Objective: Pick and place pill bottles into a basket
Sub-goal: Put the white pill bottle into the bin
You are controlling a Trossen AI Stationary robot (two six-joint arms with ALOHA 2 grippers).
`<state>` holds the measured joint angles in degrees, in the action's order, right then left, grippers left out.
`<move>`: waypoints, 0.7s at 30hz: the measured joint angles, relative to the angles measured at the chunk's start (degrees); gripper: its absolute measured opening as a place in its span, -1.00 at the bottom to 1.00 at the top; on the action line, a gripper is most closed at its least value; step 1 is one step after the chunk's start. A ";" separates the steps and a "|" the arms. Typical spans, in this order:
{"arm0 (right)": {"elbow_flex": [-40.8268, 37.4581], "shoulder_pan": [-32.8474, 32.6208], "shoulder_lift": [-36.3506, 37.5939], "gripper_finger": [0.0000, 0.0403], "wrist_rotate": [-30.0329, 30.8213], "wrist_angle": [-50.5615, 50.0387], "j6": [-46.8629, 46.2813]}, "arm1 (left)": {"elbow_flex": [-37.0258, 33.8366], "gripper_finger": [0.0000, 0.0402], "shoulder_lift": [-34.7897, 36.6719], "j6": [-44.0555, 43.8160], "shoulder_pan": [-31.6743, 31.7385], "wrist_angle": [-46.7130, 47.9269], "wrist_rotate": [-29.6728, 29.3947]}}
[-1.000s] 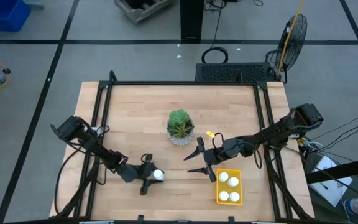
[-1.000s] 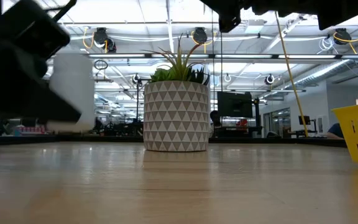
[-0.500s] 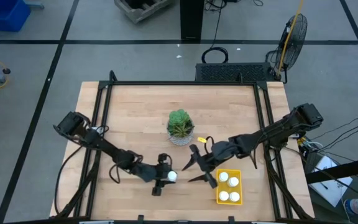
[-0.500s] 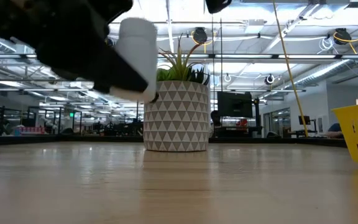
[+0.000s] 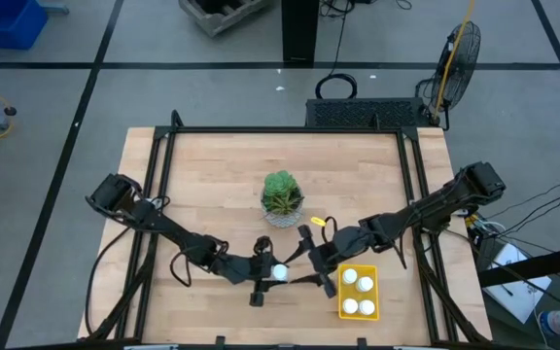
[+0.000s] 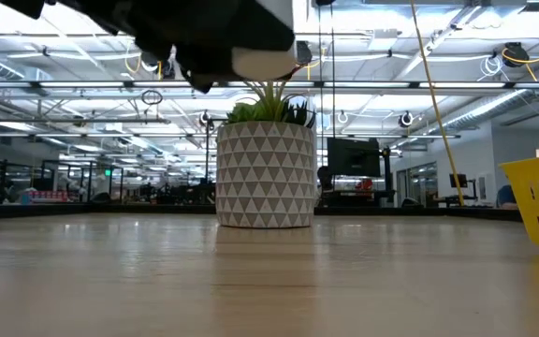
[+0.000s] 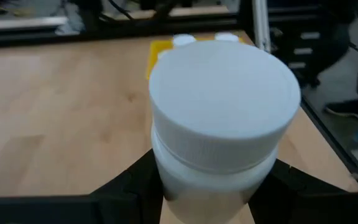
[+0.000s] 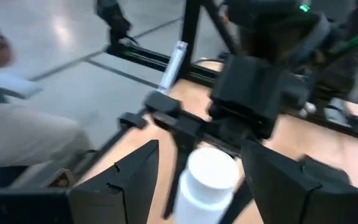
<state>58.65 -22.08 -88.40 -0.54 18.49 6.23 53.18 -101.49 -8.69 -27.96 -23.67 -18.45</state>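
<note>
Bottle point(image 5: 279, 273) rightward, nearer basket point(image 5: 359, 293)

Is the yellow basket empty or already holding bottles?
Holding bottles: the high view shows four white caps inside the yellow basket; the left gripper grips another pill bottle.

We see the plant point(image 5: 282, 198) at the middle of the surface point(image 5: 212, 175). The basket point(image 5: 359, 293) sits toward its right front (four bottles point(image 5: 358, 293) inside), with the held bottle point(image 5: 279, 273) just left of it.

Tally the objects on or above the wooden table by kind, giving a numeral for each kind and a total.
Small white cylindrical pill bottles: 5, one gripped by the left gripper above the table, four in the basket.
Bright yellow rectangular basket: 1
Green potted plant in a white patterned pot: 1
Total: 7
</note>
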 joint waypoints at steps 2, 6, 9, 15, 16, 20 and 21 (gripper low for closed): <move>-0.02 -0.60 -0.02 0.10 2.66 -0.03 1.02 | 0.70 -0.10 0.01 -0.04 0.24 0.00 -1.82; -0.02 -1.12 -0.02 0.10 6.63 0.08 2.35 | 1.75 -0.10 0.04 0.08 1.03 0.22 -2.78; -0.02 -0.93 -0.02 0.10 6.45 -0.01 1.54 | 2.79 -0.10 0.07 0.24 1.04 2.99 -2.70; 2.30 1.19 -0.02 0.10 3.56 -9.45 -2.43 | 4.55 -0.10 0.07 -0.46 0.90 9.00 -2.59; 3.38 1.45 -0.02 0.10 3.36 -10.88 -2.56 | 4.55 -0.10 0.07 -0.55 0.91 9.06 -2.59; 8.33 2.38 0.02 0.10 2.89 -19.60 -4.78 | 4.55 -0.10 0.07 -0.74 0.89 9.06 -2.02; 9.78 2.63 0.02 0.10 2.38 -22.65 -5.45 | 4.55 -0.10 0.07 -0.81 0.95 9.08 -1.72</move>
<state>68.43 -19.45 -88.38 1.84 -4.16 0.78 57.74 -101.43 -9.49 -27.01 -14.59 -20.17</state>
